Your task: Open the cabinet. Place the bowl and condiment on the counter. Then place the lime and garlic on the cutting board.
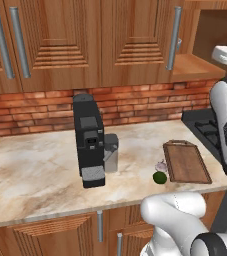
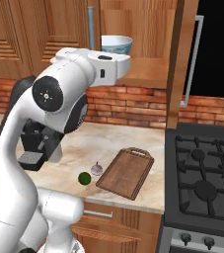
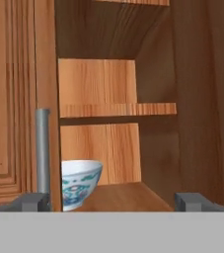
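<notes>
Your gripper [image 3: 113, 201] stands wide and holds nothing; ahead of it the cabinet [image 3: 148, 108] is open, with the bowl [image 3: 79, 182] just beyond its left fingertip.

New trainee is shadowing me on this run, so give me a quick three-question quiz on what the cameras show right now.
1. True or false: the lime already lies on the cutting board.
2. Multiple choice: the bowl sits A) on the counter, B) on the bottom shelf of the open cabinet, C) on the stove.
3. Fill in: the garlic rests on the counter between the lime and the ____.

Key
1. False: it lies on the counter, beside the board.
2. B
3. cutting board
</notes>
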